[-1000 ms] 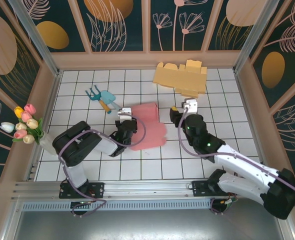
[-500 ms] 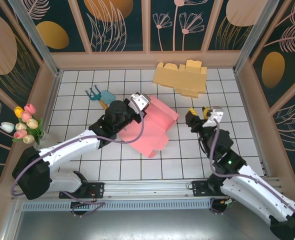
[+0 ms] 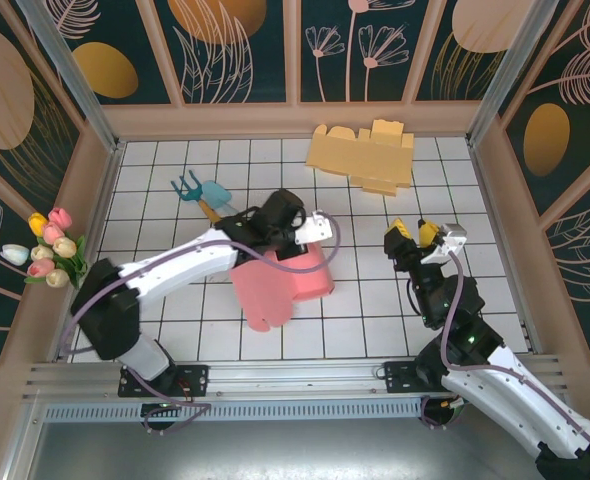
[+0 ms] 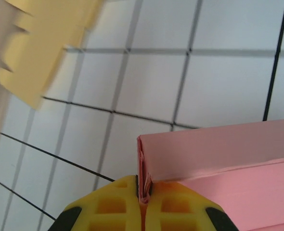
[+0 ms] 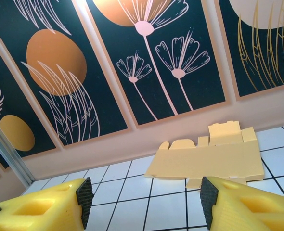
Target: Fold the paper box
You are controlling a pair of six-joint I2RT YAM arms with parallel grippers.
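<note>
The pink paper box [image 3: 280, 283] lies half-folded at the table's middle, one side raised. My left gripper [image 3: 315, 236] is shut on its upper right edge; in the left wrist view the yellow fingers [image 4: 115, 204] pinch the pink box [image 4: 219, 154] at its corner fold. My right gripper [image 3: 411, 233] stands open at the right of the box, apart from it, nothing between its pads [image 5: 84, 199]. A flat yellow box blank [image 3: 363, 155] lies at the back, also seen as the yellow blank [image 5: 207, 159] ahead of the right wrist.
A teal and yellow garden tool [image 3: 203, 195] lies at the back left. A vase of tulips [image 3: 53, 250] stands at the left wall. Patterned walls enclose the white tiled table [image 3: 495, 260].
My left arm swung right and dragged the pink box, lifting its edge. My right arm pulled back to the right, away from the box.
</note>
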